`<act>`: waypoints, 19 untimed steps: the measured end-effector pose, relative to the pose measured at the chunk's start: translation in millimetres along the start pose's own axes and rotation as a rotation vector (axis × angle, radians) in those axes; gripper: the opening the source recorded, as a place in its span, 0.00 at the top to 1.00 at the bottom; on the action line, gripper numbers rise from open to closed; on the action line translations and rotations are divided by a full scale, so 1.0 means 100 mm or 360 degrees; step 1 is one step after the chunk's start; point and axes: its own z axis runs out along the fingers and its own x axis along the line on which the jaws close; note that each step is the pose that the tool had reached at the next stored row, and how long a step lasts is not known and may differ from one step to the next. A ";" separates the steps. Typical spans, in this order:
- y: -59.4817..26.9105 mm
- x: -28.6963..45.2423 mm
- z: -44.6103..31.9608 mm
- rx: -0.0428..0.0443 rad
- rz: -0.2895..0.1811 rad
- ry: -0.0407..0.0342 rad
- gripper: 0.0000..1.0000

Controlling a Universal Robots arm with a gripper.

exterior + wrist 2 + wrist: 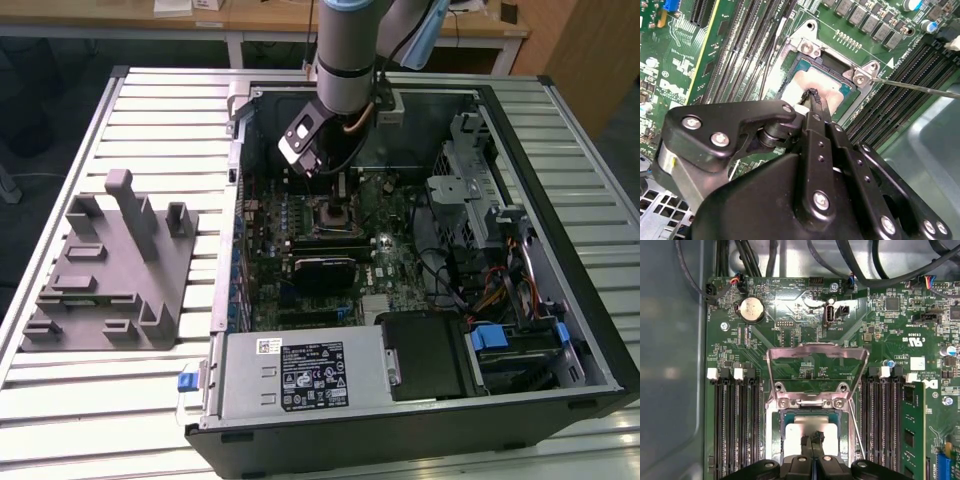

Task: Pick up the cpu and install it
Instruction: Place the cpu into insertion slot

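The cpu point(802, 80) lies flat in its socket point(807, 47) on the green board point(790, 305) inside the open computer case point(400, 440). The tool point(813, 96) has its two thin tips pressed together over the middle of the cpu's shiny top (touching or just above, I cannot tell). The socket's metal flap point(817, 346) stands open, and the grey fixture point(110, 270) sits well apart on the surface point(150, 110).

one cpu point(799, 429), one computer case point(400, 440), one grey fixture point(100, 285).
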 end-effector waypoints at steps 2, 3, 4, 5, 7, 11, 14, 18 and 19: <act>0.000 0.000 0.004 0.0000 0.0000 0.0000 0.89; 0.000 0.000 0.007 0.0000 0.0000 0.0000 0.89; 0.000 0.001 0.014 0.0000 0.0000 0.0001 0.89; 0.000 0.001 0.023 0.0000 0.0000 0.0001 0.89; -0.001 0.000 0.030 0.0000 0.0000 0.0000 0.89; -0.002 0.000 0.037 0.0000 0.0000 0.0003 0.89; -0.002 -0.001 0.048 0.0001 0.0000 0.0004 0.89; -0.001 0.000 0.051 0.0000 0.0000 0.0005 0.89; -0.001 0.000 0.047 0.0000 0.0000 0.0005 0.89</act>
